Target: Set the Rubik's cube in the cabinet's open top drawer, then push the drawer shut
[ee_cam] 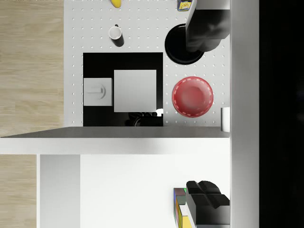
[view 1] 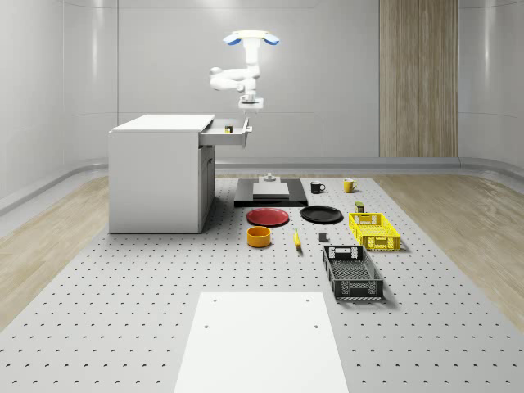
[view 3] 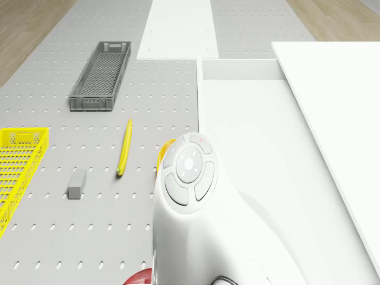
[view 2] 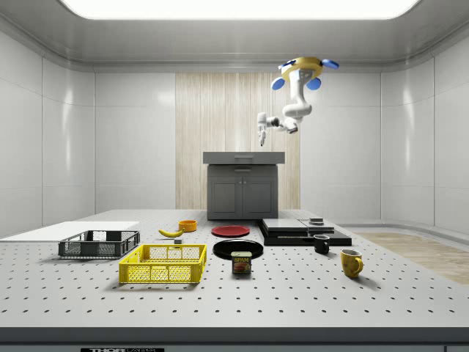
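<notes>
drone hovering above open top drawer | gripper hanging just over drawer | fingers released | Rubik's cube lying inside drawer

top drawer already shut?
No: in the whole-scene view the top drawer juts out of the cabinet, with the drone hovering above it.

Hidden and cut-off things near the drawer

A dark finger covers most of the Rubik's cube inside the drawer; beyond the drawer's front, the yellow crate is cut by the edge, and the arm hides the orange bowl.
</notes>
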### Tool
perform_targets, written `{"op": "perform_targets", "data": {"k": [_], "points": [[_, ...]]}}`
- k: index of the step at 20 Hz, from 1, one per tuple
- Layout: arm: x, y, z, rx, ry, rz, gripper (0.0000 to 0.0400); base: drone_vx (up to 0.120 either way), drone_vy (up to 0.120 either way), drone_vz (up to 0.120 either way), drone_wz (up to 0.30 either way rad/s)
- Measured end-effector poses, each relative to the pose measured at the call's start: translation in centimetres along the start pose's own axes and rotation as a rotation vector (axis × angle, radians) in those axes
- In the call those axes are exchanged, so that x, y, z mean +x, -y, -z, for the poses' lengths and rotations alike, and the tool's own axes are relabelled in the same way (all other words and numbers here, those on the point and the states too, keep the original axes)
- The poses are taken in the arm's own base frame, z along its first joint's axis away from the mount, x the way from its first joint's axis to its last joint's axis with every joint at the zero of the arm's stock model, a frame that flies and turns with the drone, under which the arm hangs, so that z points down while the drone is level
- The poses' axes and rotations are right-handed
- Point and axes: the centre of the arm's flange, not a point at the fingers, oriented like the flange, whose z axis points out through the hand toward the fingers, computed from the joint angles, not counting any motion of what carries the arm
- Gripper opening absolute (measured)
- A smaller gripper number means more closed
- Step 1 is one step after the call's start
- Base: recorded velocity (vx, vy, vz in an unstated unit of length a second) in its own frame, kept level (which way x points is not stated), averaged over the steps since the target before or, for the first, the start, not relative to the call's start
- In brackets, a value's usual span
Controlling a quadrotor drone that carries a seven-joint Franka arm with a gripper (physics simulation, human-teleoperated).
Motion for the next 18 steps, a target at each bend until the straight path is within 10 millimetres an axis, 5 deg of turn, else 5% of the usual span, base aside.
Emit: {"op": "perform_targets", "data": {"k": [11,18], "points": [[0.0,0.0,0.0,0.000,0.000,0.000,0.0400,0.000,0.120,0.000,0.000],[-2.5,2.0,-4.3,-0.693,-0.636,-0.101,0.0400,0.000,0.109,-0.034,0.000]]}}
